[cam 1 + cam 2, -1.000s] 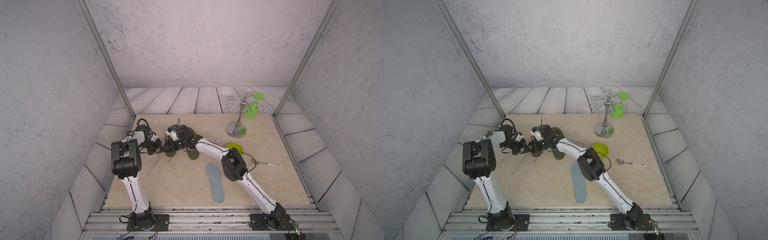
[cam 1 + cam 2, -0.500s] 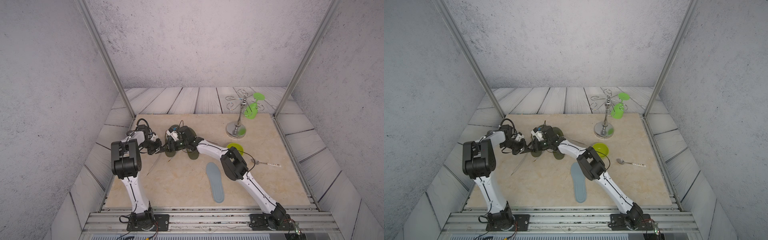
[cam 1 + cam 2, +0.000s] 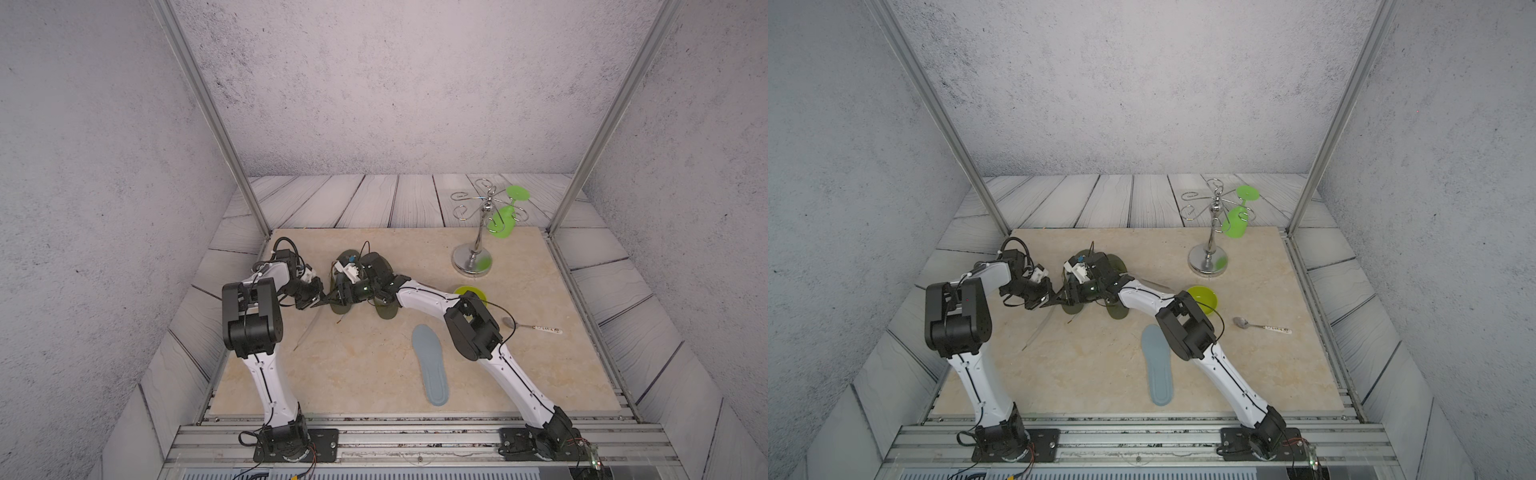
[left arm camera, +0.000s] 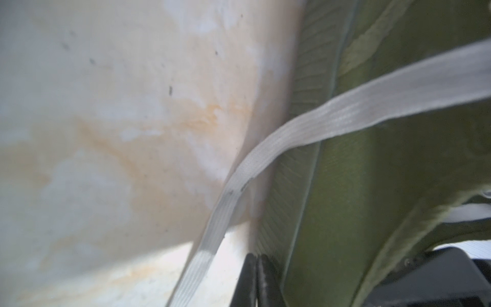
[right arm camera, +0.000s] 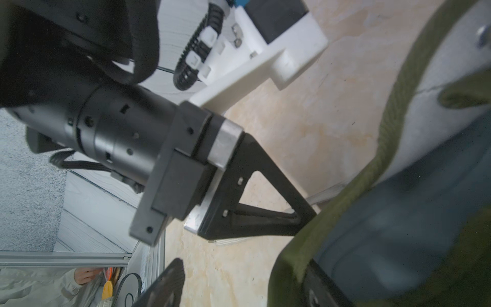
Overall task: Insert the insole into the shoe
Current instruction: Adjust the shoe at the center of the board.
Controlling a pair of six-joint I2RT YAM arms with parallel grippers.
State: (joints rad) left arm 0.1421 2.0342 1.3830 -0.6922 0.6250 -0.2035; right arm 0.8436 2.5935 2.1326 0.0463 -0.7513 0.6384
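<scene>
My left gripper (image 4: 256, 268) is clenched beside the olive shoe (image 5: 390, 119), my right gripper (image 5: 239, 281) spread; any slip could collapse its opening.

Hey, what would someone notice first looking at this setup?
The left arm and right arm crowd over olive shoes left of the table's middle. The grey-blue insole lies alone nearer the front, outside either shoe. A green glass hangs on a chrome stand, far right.

Robot lab test cell; grey panel walls (image 3: 374, 83); aluminium posts (image 3: 212, 124); arms (image 3: 266, 374) bolted to slotted rail (image 3: 415, 436).
</scene>
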